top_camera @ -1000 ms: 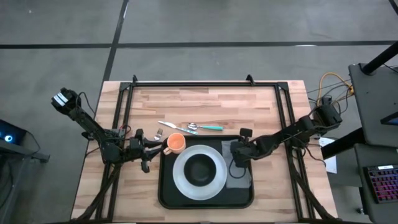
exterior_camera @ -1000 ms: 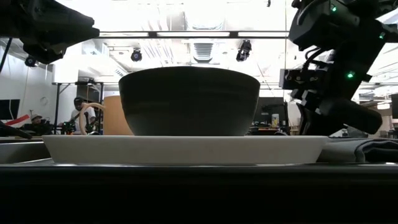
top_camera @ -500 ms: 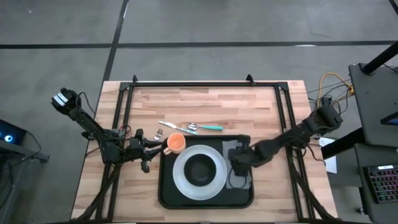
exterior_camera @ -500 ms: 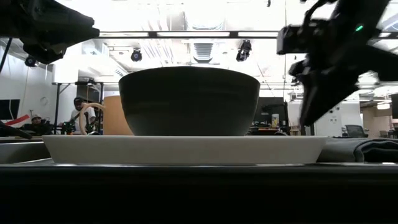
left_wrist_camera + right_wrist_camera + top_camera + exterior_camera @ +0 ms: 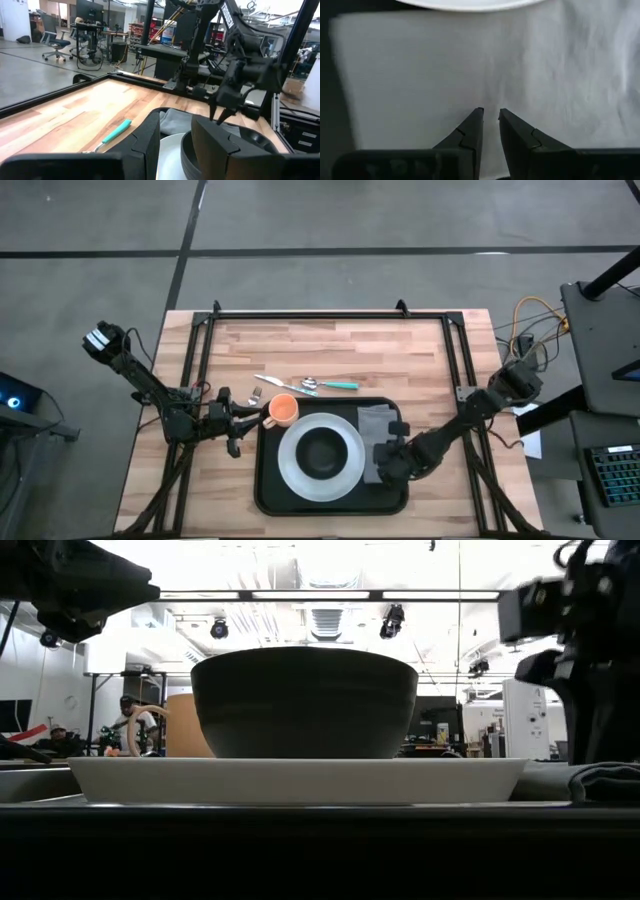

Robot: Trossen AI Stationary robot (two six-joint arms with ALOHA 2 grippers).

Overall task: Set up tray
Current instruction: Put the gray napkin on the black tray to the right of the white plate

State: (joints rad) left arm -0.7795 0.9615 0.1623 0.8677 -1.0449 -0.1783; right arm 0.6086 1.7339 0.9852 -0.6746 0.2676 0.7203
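No readable writing or labels that we can find. The black tray (image 5: 268, 498) sits at the near middle of the wooden table (image 5: 330, 350). On it lies a white plate (image 5: 291, 470) carrying a dark bowl (image 5: 320, 451); whether the bowl holds anything we cannot tell. A grey napkin (image 5: 376, 425) lies on the tray's right side, just beside the plate.

The right gripper (image 5: 490, 116) hangs over the napkin's near part, fingers (image 5: 471, 131) drawn narrow with a slim gap, nothing between them.

The left gripper (image 5: 240, 423) waits just left of the tray, next to an orange cup (image 5: 284, 410); its fingers look slightly parted, though we see them poorly.

A teal-handled spoon (image 5: 328, 384) and a fork (image 5: 280, 383) lie beyond the tray. The far half of the table is open wood.
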